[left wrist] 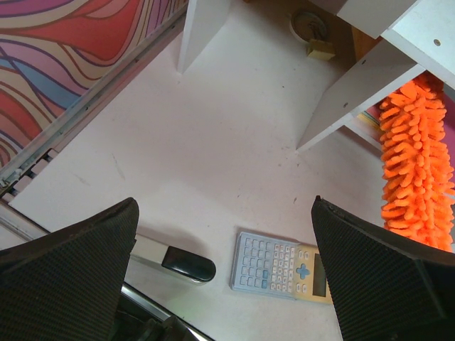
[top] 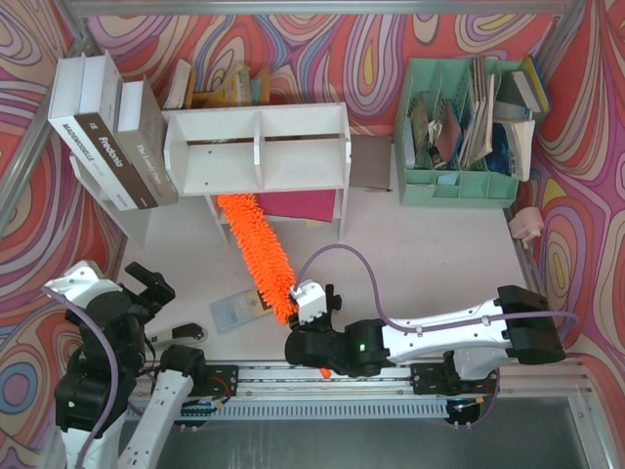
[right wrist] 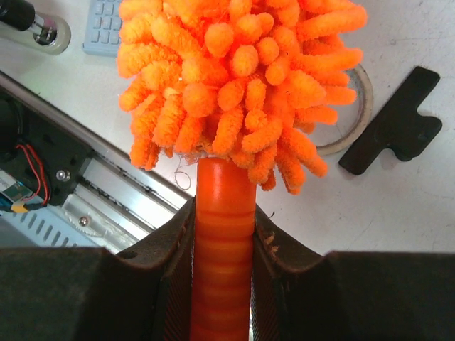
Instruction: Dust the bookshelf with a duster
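White table [top: 439, 264] surface is enclosed by swirl-patterned walls. At the near edge, the right gripper [right wrist: 224, 224] is seen clamped on the orange plastic handle [right wrist: 224, 192] of the duster [top: 259, 244], its jaws pressed against both sides of the handle. Near left, the left gripper [left wrist: 224, 209] is held wide apart above the table, gripping nothing, with a calculator [left wrist: 281, 264] lying below it. The duster's fluffy head is stretched diagonally far-left from the handle, and its tip is tucked under the bookshelf [top: 259, 147], between the legs beneath the left compartment. At far left books [top: 107, 127] are leaned; a green organizer [top: 459, 127] is set at far right.
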`<state>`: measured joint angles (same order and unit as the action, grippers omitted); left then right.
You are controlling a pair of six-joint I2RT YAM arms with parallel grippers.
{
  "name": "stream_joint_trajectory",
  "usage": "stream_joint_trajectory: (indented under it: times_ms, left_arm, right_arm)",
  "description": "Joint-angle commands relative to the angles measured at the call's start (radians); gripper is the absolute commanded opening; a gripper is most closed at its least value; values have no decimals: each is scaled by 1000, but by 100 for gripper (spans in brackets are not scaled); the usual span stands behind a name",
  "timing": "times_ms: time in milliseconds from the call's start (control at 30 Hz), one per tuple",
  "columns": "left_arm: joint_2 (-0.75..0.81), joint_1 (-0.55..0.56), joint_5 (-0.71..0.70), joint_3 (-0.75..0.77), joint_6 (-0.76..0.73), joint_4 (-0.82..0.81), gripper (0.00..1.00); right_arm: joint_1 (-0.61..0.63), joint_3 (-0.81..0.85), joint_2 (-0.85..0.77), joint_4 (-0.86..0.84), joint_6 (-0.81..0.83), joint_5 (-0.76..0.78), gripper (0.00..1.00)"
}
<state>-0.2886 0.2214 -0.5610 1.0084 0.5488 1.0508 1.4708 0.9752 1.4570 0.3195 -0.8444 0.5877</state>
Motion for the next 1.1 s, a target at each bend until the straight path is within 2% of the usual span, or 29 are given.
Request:
stream_joint_trajectory:
  times_ms: [0, 200, 400, 533, 833, 1067]
  left_arm:
    - [-12, -8, 0, -13, -16, -11, 98]
    - [-11, -10, -2, -12, -15, -11, 98]
    - [-18, -10, 0, -13, -16, -10, 98]
    - [-16, -10, 0, -13, -16, -11, 98]
    - [-15, -11, -2, -13, -15, -11, 98]
    - [-20, -11, 2, -13, -16, -11, 98]
  right_arm:
    - [49, -18, -30, -18, 20, -15, 0]
    - [52, -56, -62, -3, -38, 48, 0]
    - [52, -66, -147, -119, 64, 70, 0]
    - [52, -73, -187, -94, 58, 70, 0]
    - [79, -147, -139, -69, -36, 11, 0]
    - [94, -108, -122, -48, -15, 49, 0]
